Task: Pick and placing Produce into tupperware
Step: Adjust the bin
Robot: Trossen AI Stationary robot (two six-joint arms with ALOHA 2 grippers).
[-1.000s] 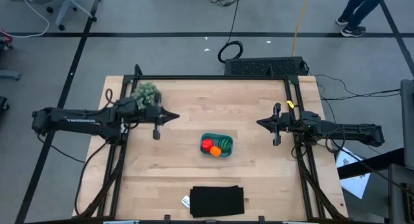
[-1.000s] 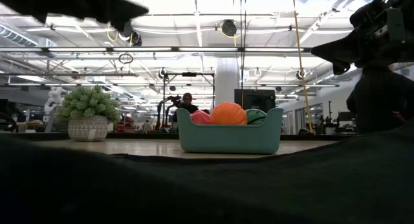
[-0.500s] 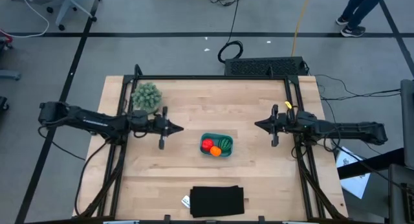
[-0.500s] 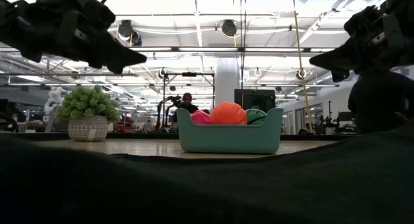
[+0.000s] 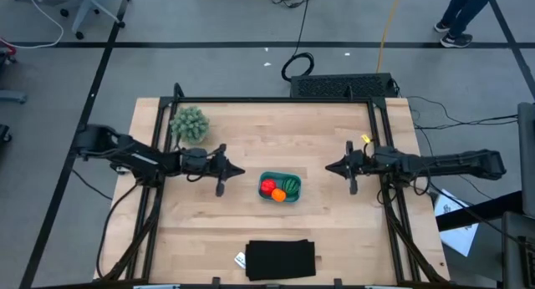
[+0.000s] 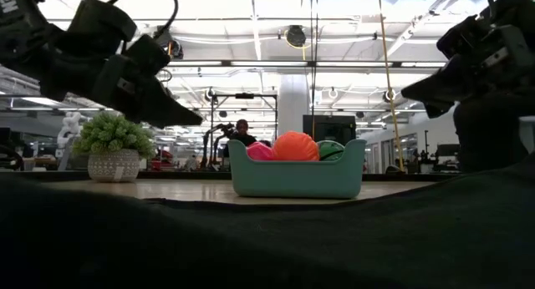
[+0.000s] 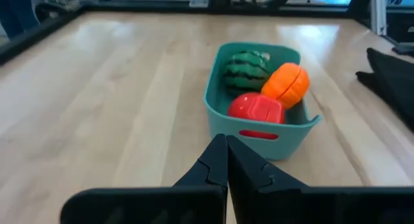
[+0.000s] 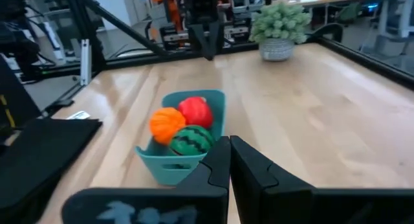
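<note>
Green striped ball (image 7: 246, 64), red ball (image 7: 255, 109) and orange ball (image 7: 286, 81) all sit inside my teal tub (image 7: 222, 111), which stands mid-table, w/ nothing of the produce loose on the wood (image 5: 326, 222). My left gripper (image 5: 240, 171) hangs above the table just left of the tub, fingers pressed together, holding nothing. My right gripper (image 5: 328, 166) hangs on the tub's other side, a bit further off, fingers likewise pressed together and empty. Both tips point at the tub from opposite sides.

Other stuff: potted bush (image 5: 189, 122) near the far-left corner, well apart from the tub; flat black mat (image 5: 281, 260) at the near edge. Neither matters here.

I'd call this the approach step. Next move, imo, is to keep moving both arms in towards the tub, the left gripper right up to its left side, with care so no finger clips the tub rim or knocks a ball out.
</note>
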